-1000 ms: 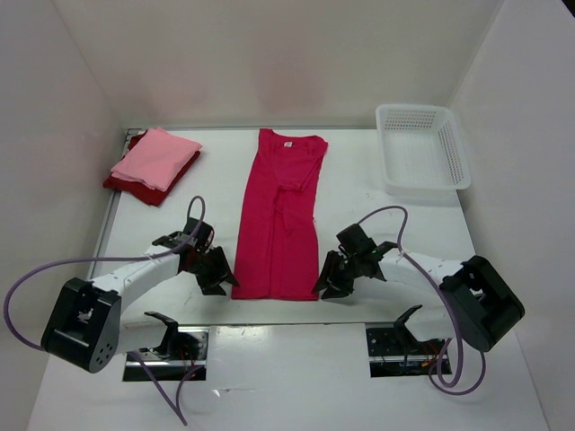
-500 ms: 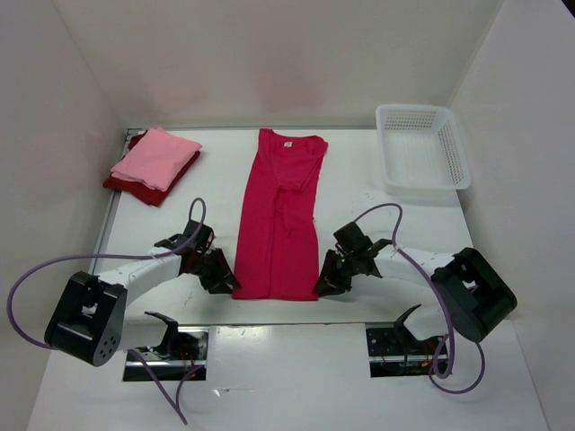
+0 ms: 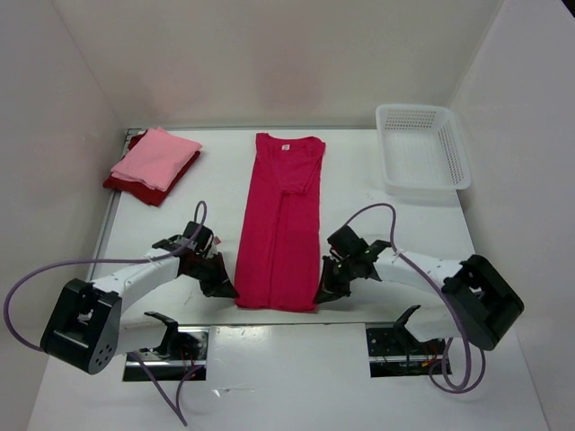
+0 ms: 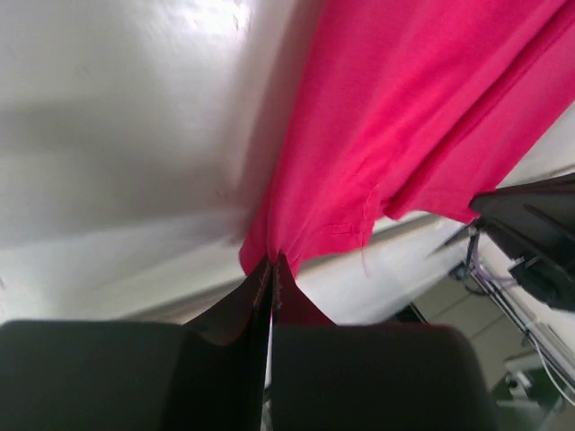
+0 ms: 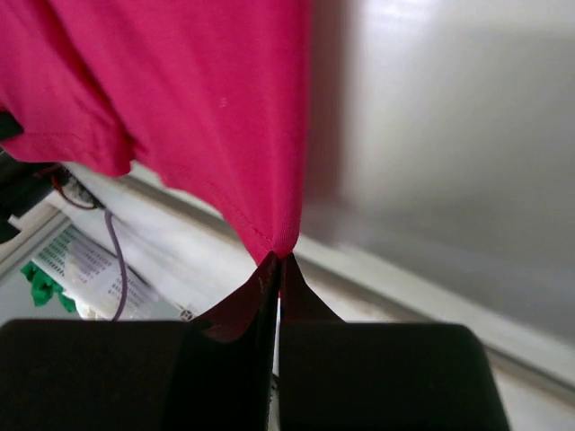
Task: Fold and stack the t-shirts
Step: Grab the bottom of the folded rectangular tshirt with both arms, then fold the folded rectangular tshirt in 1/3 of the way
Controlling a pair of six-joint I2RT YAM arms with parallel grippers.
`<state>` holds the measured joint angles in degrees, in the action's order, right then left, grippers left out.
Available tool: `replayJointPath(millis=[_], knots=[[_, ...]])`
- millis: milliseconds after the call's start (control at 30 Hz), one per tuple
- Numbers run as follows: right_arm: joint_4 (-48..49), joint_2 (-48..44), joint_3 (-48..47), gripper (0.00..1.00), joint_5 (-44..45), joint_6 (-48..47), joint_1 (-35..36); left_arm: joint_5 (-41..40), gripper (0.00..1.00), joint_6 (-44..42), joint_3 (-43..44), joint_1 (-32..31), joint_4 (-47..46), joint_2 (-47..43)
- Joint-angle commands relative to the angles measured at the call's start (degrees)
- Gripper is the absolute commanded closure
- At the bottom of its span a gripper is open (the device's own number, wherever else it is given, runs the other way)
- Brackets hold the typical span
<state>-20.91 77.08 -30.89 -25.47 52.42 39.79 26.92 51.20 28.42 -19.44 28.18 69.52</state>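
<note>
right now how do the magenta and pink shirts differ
The magenta shirt is a long central strip; the pink shirt is a small folded square. The magenta shirt's near corners are pinched by the left end effector and right end effector; the pink shirt sits untouched on a dark red shirt. Both are cloth.

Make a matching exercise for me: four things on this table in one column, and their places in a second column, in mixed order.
1. crimson t-shirt
2. pink t-shirt
3. dark red t-shirt
4. white basket

A. far right corner
B. bottom of the far left pile
C. middle of the table, spread long
D. top of the far left pile

Pairs: 1-C, 2-D, 3-B, 4-A
</note>
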Motion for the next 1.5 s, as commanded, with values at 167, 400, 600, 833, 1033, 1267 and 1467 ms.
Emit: replayJointPath(millis=[167, 400, 600, 833, 1033, 1267, 1467], knots=[[-15.4, -4.7, -15.3, 1.0, -1.0, -10.7, -11.8, 2.8, 1.0, -7.0, 23.9, 1.3, 9.2, 6.9], [-13.0, 7.5, -29.2, 1.0, -0.3, -18.9, -21.8, 2.0, 1.0, -7.8, 31.7, 10.6, -0.3, 15.5], [-9.7, 20.1, -39.4, 1.0, 2.4, -21.7, -22.8, -1.6, 1.0, -9.1, 42.2, 10.7, -4.0, 27.4], [-7.0, 29.8, -49.8, 1.0, 3.8, -23.0, -26.2, -3.9, 1.0, -8.5, 53.4, 10.7, -7.1, 37.6], [-5.9, 37.9, -55.3, 1.0, 3.8, -23.0, -27.9, -5.5, 1.0, -8.5, 60.0, 10.7, -9.1, 45.4], [-5.6, 43.4, -59.9, 0.91, 4.3, -23.0, -29.0, -5.8, 0.75, -8.0, 65.2, 10.7, -11.0, 53.2], [-6.2, 36.0, -56.9, 0.6, 5.3, -23.0, -29.0, -5.7, 0.63, -6.4, 57.7, 11.2, -17.2, 41.9]])
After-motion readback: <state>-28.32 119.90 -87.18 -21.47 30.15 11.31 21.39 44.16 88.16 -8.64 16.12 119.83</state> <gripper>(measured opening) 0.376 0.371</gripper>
